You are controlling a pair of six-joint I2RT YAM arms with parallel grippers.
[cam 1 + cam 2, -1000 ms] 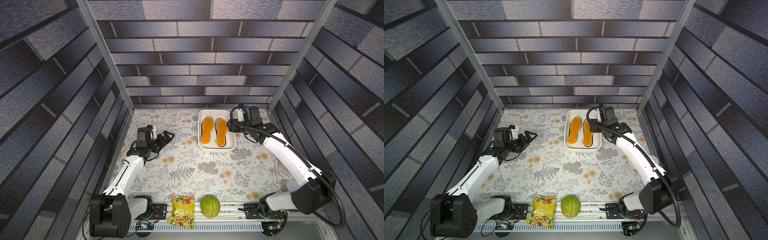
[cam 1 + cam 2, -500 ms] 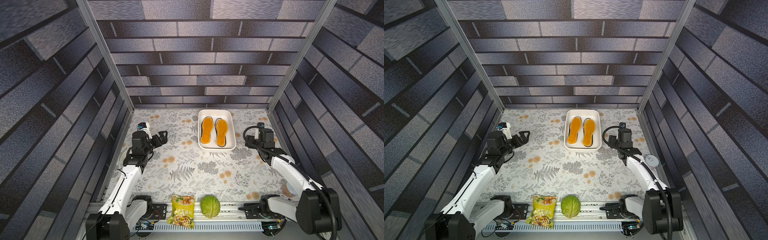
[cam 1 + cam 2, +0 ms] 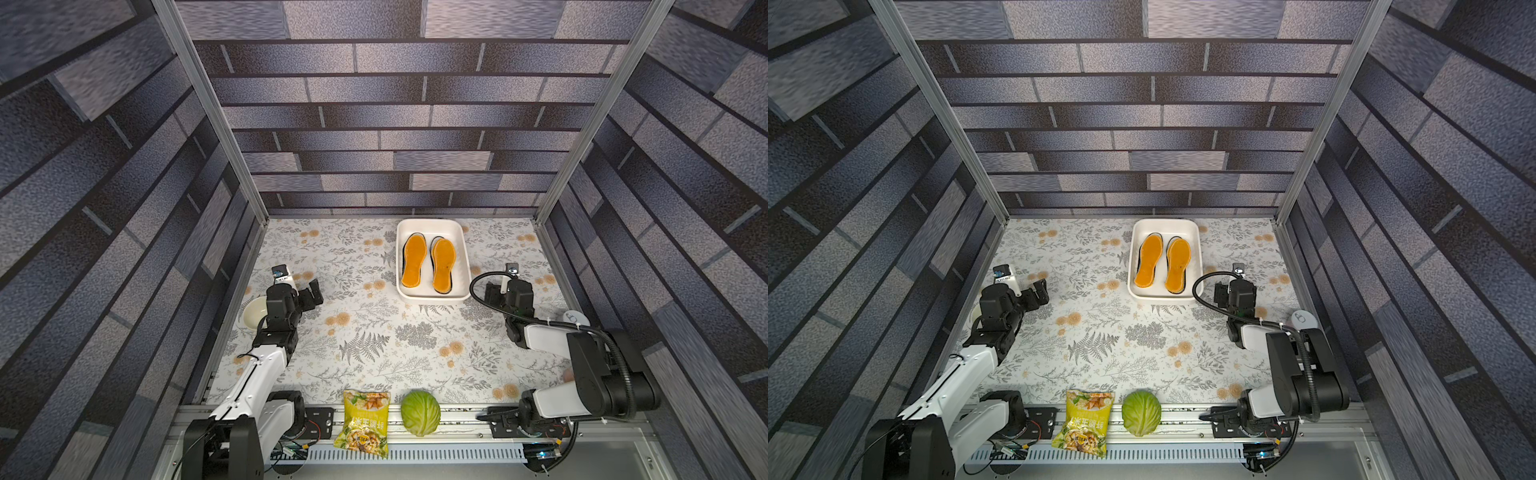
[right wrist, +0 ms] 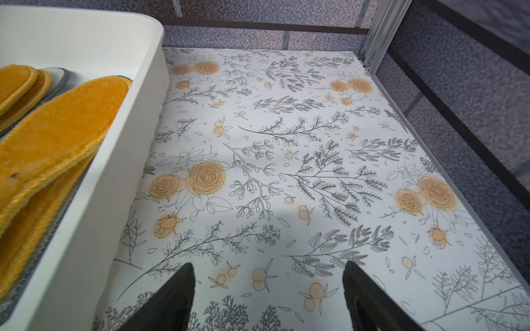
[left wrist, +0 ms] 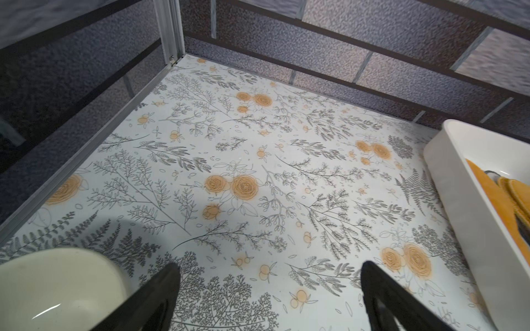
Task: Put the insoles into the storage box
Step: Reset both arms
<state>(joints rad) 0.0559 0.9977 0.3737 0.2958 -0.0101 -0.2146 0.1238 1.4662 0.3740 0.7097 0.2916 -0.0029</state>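
The white storage box (image 3: 432, 296) (image 3: 1160, 296) stands at the back of the table. Two fuzzy orange insoles (image 3: 412, 266) (image 3: 443, 266) lie side by side in it, on top of darker-edged ones. In the right wrist view the box wall (image 4: 120, 160) is close by, with orange insoles (image 4: 51, 137) stacked over a grey one (image 4: 57, 76). My right gripper (image 3: 508, 291) (image 4: 268, 266) hangs open and empty just right of the box. Over the left side of the table my left gripper (image 3: 312, 293) (image 5: 269, 268) is open and empty, well apart from the box (image 5: 459, 177).
A cream bowl (image 3: 254, 312) (image 5: 57, 289) sits by the left wall, beside my left wrist. A snack bag (image 3: 365, 419) and a green cabbage (image 3: 420, 412) rest on the front rail. A small white round disc (image 3: 577, 319) lies near the right wall. Brick-patterned walls enclose three sides.
My right arm has drawn back from the box's far right corner to its near right side, with its jaws spreading. My left arm has pulled back toward the left wall.
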